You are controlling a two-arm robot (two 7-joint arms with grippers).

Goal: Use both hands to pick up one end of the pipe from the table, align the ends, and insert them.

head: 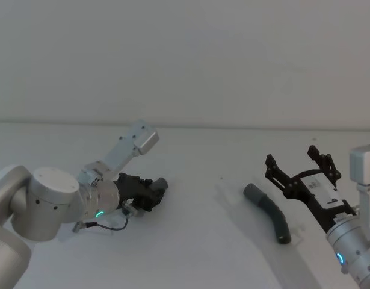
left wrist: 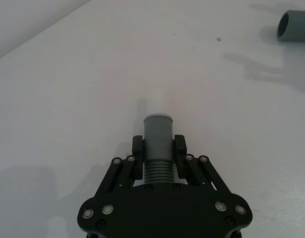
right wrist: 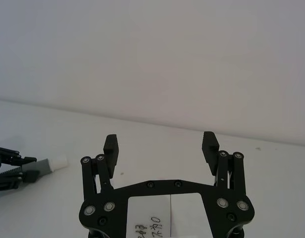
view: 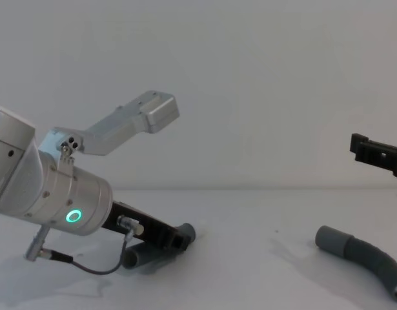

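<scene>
On the left of the worktop (head: pixel 197 259), the left pincer (left wrist: pixel 158 148) is clamped on the smooth cuff of the shorter hose piece (left wrist: pixel 157 168), where it meets the ribbed part. That cuff sticks out past the fingertips toward the right, low over the surface. The longer hose piece (head: pixel 270 212) lies curved on the worktop at the right with its grey cuff end (head: pixel 252 194) pointing far-left, and the right pincer (right wrist: pixel 161 146) hangs raised just right of it, fingers wide apart with nothing between them.

Head view looks down at the curved hose (head: pixel 270 212); chest view sees it low, side-on. Wrist views sit close behind left hand (left wrist: pixel 158 144) and right hand (right wrist: pixel 160 141).
</scene>
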